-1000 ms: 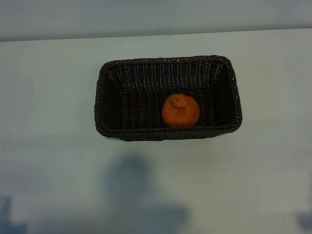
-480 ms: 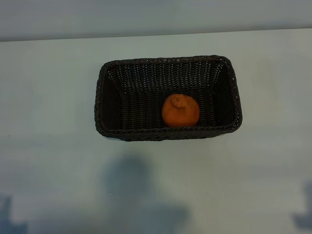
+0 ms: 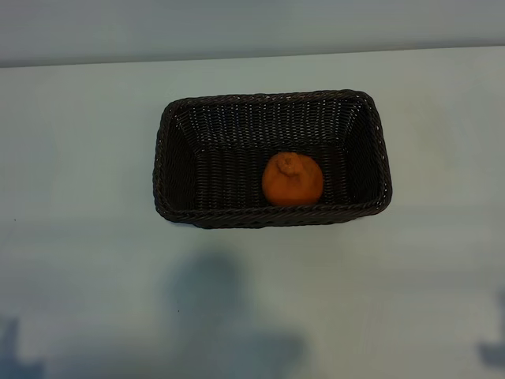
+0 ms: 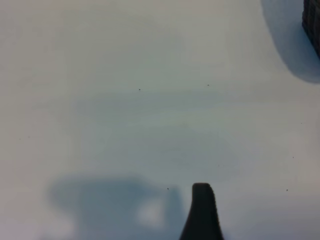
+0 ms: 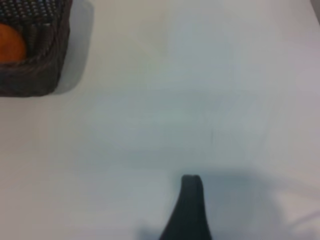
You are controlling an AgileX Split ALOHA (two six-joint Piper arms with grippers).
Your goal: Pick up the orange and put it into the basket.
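Observation:
The orange (image 3: 292, 180) lies inside the dark woven basket (image 3: 272, 215), near its front wall and right of centre, knob up. Neither gripper appears in the exterior view. In the left wrist view, my left gripper's one visible finger (image 4: 202, 212) hangs over bare table, with a corner of the basket (image 4: 313, 25) far off. In the right wrist view, my right gripper's one visible finger (image 5: 189, 210) is also over bare table, well away from the basket (image 5: 35, 72), where the orange (image 5: 10, 45) peeks over the rim. Both grippers are open and hold nothing.
The white table (image 3: 79, 237) surrounds the basket on all sides. A grey wall band (image 3: 252, 28) runs along the far edge. Soft shadows fall on the table's near part.
The faint shadow at the exterior view's lower right edge has shifted slightly. The orange and the basket have not moved.

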